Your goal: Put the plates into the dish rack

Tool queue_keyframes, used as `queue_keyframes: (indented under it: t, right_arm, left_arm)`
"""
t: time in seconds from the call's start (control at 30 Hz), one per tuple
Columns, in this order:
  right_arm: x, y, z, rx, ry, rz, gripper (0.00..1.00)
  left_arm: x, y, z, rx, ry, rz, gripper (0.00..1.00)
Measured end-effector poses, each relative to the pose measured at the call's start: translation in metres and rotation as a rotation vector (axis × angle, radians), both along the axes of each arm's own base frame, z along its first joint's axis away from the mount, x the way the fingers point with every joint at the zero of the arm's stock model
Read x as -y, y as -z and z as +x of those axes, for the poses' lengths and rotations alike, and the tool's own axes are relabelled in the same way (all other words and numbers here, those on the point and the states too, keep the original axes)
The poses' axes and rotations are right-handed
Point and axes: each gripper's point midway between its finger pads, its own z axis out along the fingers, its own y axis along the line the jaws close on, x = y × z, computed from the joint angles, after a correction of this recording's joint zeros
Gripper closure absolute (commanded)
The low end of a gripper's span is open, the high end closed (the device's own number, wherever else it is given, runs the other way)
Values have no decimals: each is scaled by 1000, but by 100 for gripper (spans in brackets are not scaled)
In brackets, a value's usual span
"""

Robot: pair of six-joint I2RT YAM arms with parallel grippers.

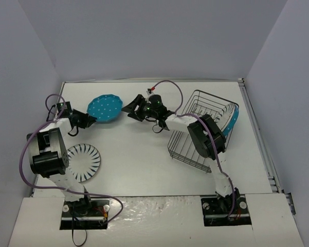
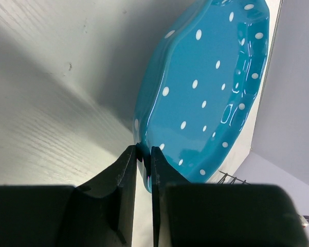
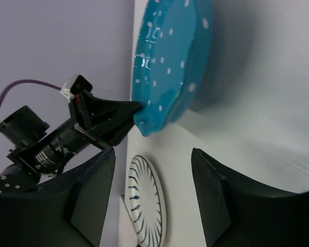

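One teal plate (image 1: 233, 122) was seen set on edge at the right side of the dish rack (image 1: 187, 154). A pale shape beside it could not be identified as a plate. A second teal plate (image 1: 104, 108) was held by its rim, clear of the table (image 1: 144, 164), in the clamped left gripper (image 1: 87, 120). The right gripper (image 1: 129, 109) was seen with jaws apart just beside that plate's opposite rim, not touching it, so a handover was judged to be in hand. The striped plate (image 1: 83, 162) was seen lying flat on the table near the left arm. At least two plates were judged still unloaded. No brand, label or writing could be read.
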Motion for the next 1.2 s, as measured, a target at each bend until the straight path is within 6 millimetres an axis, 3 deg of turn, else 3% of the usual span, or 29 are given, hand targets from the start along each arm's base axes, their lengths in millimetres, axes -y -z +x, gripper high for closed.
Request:
queue_keyframes:
  t: [0.13, 0.43, 0.8, 1.03, 1.2]
  right_arm:
    - [-8, -6, 6, 3, -2, 70, 42]
    - [-11, 22, 6, -72, 5, 89, 40]
    - [-18, 11, 15, -53, 8, 130, 40]
    - [-21, 25, 18, -74, 17, 150, 41]
    - [-23, 31, 22, -78, 20, 158, 48]
  left_arm:
    - [11, -5, 0, 11, 23, 3, 100]
    - [35, -14, 0, 34, 77, 1, 100]
    - [47, -23, -1, 51, 100, -2, 100]
    - [56, -41, -2, 91, 118, -6, 100]
    - [65, -52, -7, 117, 143, 1, 100]
